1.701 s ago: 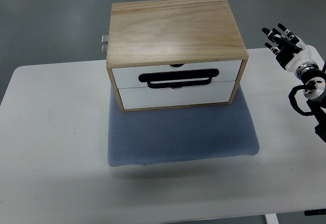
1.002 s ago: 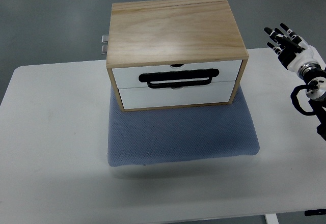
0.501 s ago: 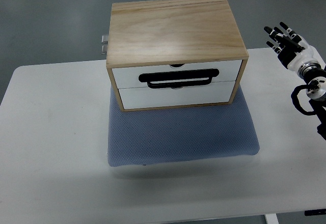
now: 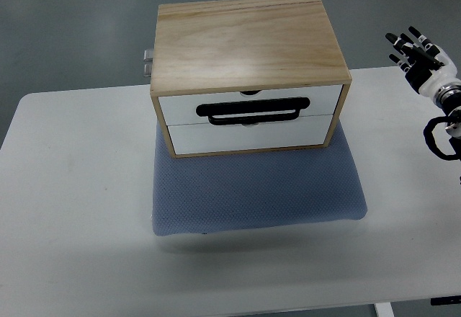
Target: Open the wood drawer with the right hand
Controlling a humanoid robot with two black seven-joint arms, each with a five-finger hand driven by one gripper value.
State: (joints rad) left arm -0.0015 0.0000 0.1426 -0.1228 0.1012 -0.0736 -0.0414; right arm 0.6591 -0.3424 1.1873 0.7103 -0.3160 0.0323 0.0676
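My right hand (image 4: 420,56) hovers with fingers spread and empty, well apart from the wood drawer box (image 4: 248,76), which sits shut on a blue pad (image 4: 256,191) that likely keeps it from sliding on the bench (image 4: 72,209)

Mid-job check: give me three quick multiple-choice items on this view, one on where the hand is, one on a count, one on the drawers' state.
1. Where is the right hand?
A. on the handle
B. off to the right of the wood drawer box, clear of it
C. on the blue mat

2. How many white drawer fronts show?
A. one
B. two
C. three

3. The drawers are:
A. both closed
B. upper one pulled out
C. removed

Answers: 1 B, the hand hangs near the picture's right edge, fingers spread. 2 B, two stacked fronts. 3 A, both fronts sit flush with the frame.
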